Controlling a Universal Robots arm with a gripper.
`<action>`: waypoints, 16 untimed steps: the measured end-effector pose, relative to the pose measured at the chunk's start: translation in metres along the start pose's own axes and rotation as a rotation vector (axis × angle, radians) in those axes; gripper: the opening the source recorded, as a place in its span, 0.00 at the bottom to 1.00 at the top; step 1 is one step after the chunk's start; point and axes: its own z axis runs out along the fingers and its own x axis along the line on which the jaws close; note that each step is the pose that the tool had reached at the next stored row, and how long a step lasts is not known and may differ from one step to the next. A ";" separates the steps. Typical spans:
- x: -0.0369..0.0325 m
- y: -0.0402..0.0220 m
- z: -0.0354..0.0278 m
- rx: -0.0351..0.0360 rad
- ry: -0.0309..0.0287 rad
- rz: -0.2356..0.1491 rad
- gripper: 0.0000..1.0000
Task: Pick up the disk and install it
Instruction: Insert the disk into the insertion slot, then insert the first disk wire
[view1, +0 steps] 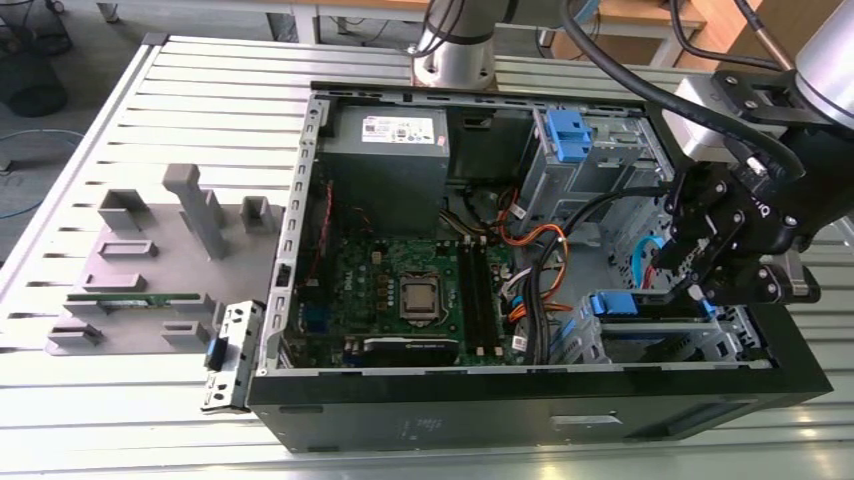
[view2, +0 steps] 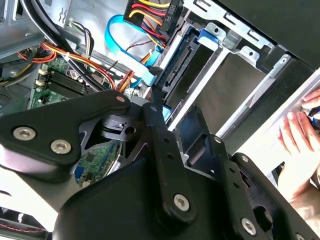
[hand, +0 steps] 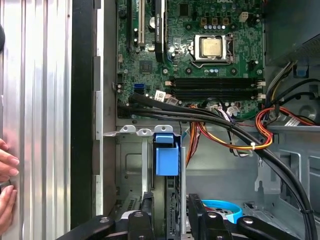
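The disk stands on edge in the metal drive cage of the open computer case, its blue handle up toward the motherboard. In the exterior view the disk's blue handle shows in the cage near the case's front right corner. My gripper straddles the disk's rear end, one black finger against each flat side, shut on it. In the second wrist view the fingers flank the disk, whose connector edge faces the blue cable. The gripper hangs over the cage.
A person's hand rests outside the case wall, close to the cage, and shows again as a hand. Cable bundles cross beside the cage. Motherboard, grey power supply and an upper blue bracket fill the case. A grey fixture sits on the table.
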 end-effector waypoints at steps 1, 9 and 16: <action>-0.0001 0.0000 0.0003 0.0000 -0.0001 0.000 0.42; -0.0006 -0.0001 0.0032 0.0000 0.0001 -0.001 0.42; -0.0006 -0.0001 0.0032 0.0000 0.0001 -0.001 0.42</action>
